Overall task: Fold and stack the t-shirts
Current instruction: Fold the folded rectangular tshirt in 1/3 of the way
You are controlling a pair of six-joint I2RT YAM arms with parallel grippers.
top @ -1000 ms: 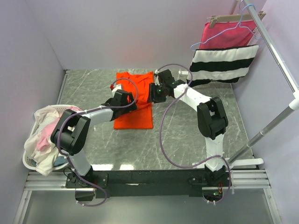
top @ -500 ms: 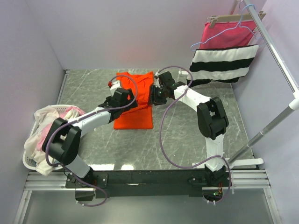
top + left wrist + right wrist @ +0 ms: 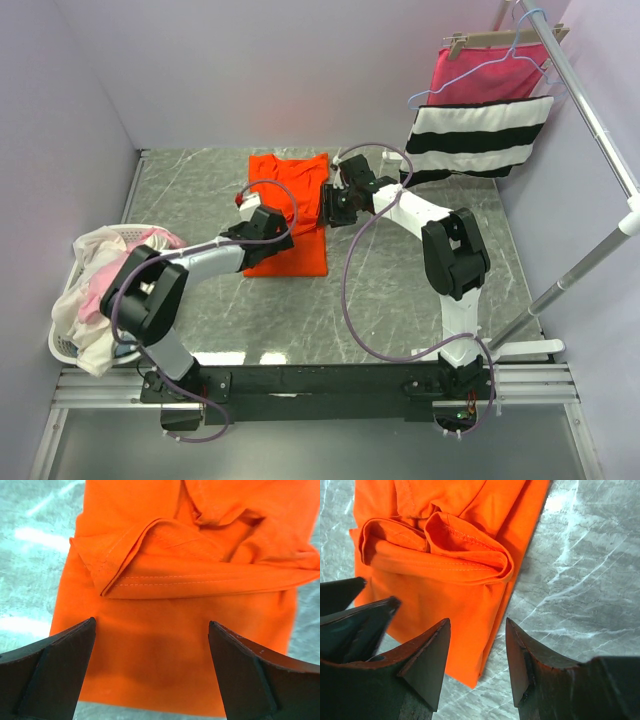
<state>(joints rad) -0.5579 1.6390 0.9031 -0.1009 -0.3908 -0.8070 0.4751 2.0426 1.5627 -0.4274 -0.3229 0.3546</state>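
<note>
Grey veined marble tabletop (image 3: 190,190) carries the orange-red t-shirt (image 3: 165,645), partly folded, its hemmed fold just beyond both sets of fingers (image 3: 50,670). Left gripper (image 3: 151,625) gapes wide, right gripper (image 3: 477,622) half-spread, both empty. Soft, light, floppy cloth; probably best pinched at the stitched fold corners.

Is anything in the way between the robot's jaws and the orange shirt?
No, nothing visible. The soft bright orange-red cloth t-shirt lies just below the left gripper and the right gripper, whose jaws stand apart with only air between them and it.
</note>
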